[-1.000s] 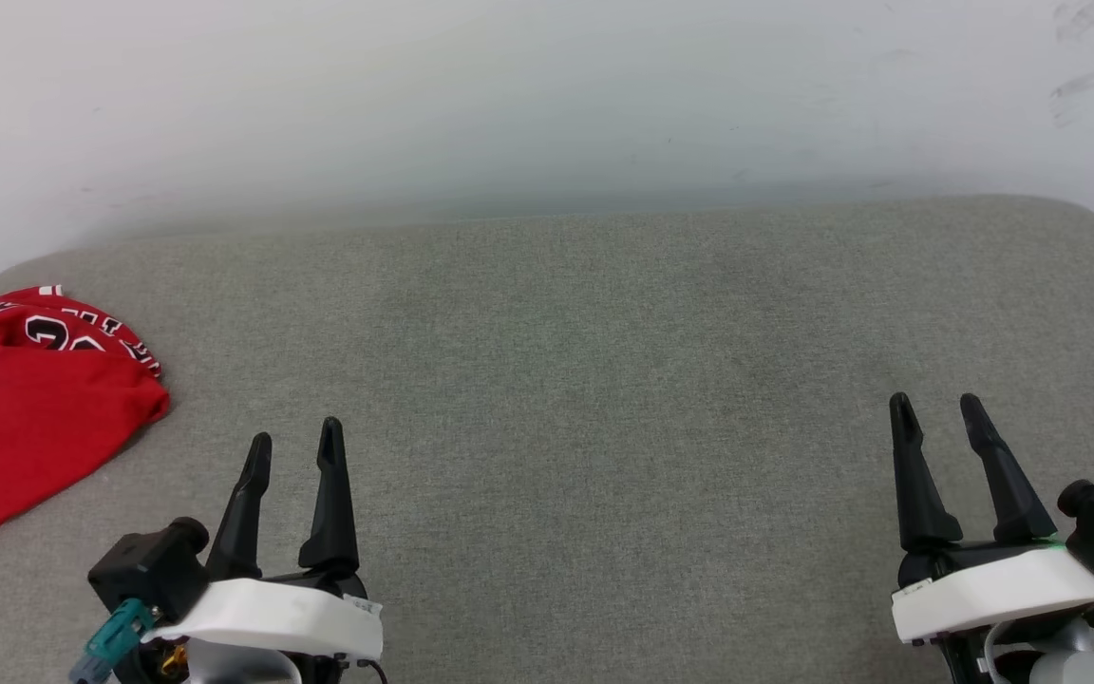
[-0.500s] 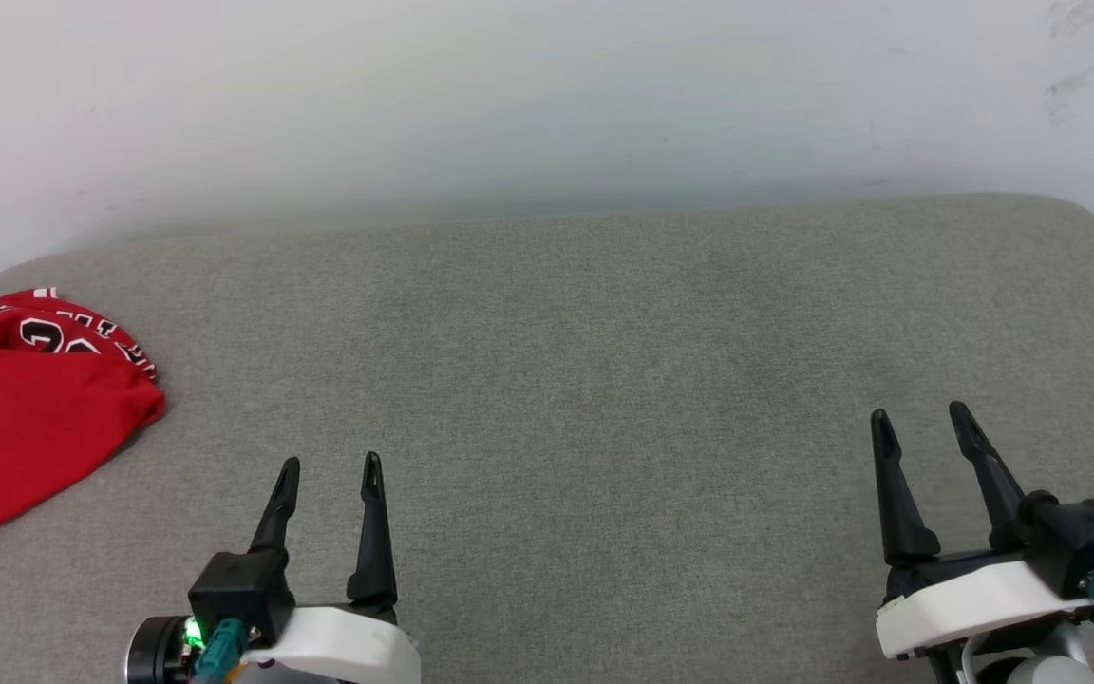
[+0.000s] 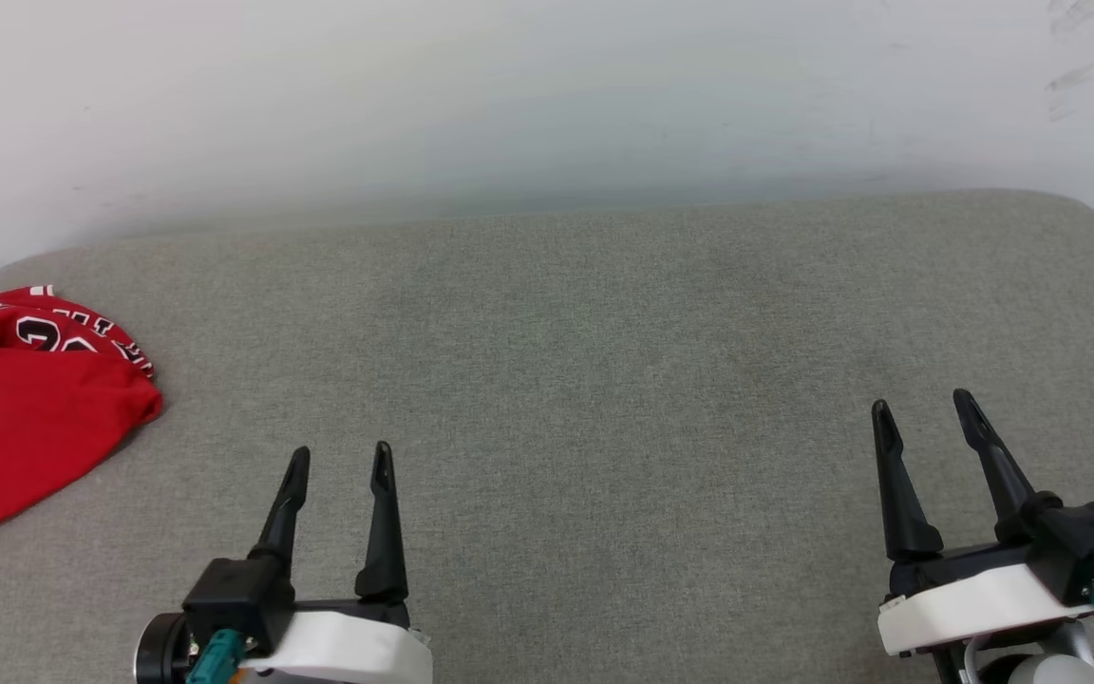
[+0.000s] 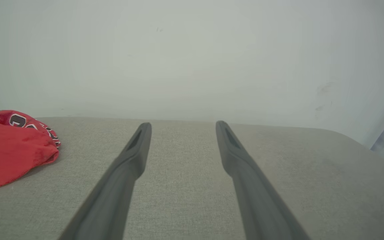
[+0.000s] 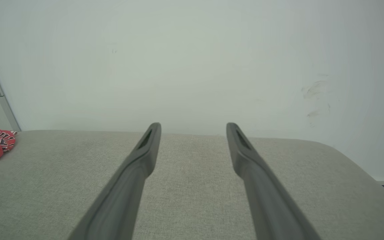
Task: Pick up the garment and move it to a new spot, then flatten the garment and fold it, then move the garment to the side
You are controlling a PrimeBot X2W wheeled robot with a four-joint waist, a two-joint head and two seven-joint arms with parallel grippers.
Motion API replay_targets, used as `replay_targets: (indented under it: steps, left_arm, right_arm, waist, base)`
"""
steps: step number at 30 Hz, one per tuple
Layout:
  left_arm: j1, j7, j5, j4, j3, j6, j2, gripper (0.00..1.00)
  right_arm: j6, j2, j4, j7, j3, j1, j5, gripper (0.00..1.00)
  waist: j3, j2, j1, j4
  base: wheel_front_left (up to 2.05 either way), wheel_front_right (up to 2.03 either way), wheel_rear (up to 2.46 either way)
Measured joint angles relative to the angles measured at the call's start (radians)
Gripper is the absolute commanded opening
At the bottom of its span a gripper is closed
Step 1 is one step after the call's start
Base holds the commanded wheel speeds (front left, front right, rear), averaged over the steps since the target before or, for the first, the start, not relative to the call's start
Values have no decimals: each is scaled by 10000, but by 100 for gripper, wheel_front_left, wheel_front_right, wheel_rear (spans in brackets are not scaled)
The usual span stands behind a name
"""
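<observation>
Both empty | left hand [image 3: 341, 449] apart | right hand [image 3: 922, 400] apart | garment [image 3: 25, 408] lengthwise toward wall [image 3: 547, 95], lettering end far

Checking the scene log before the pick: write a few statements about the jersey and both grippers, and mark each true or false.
1. The red jersey lies bunched at the far left of the grey fabric surface. True.
2. The left gripper is shut on the jersey. False: it is open and empty, apart from the jersey.
3. The right gripper is open and holds nothing. True.
4. The jersey lies nearer the right gripper. False: it lies nearer the left gripper.
</observation>
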Motion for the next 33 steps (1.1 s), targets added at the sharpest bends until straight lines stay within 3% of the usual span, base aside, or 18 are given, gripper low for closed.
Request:
replay_targets:
  steps: [9,15,20,33]
  left_arm:
    - [458,-188,435,27,1835,-1916,-1076,100]
    - [606,-301,1143,495,2274,-2792,-1371,100]
    - [606,-399,1685,575,2406,-3103,-1446,100]
    - [652,-550,2075,646,2495,-3219,-1473,100]
  right_arm:
    - [0,0,228,-169,75,83,326,100]
    - [0,0,445,-307,142,90,422,100]
    - [0,-2,577,-397,151,90,263,100]
    - [0,-2,660,-558,278,88,-255,100]
  waist:
    - [76,0,0,-17]
    - [163,0,0,-35]
    - [203,0,0,-34]
    - [198,0,0,-61]
  base:
    - [0,0,0]
    - [0,0,0]
    - [0,0,0]
    - [0,0,0]
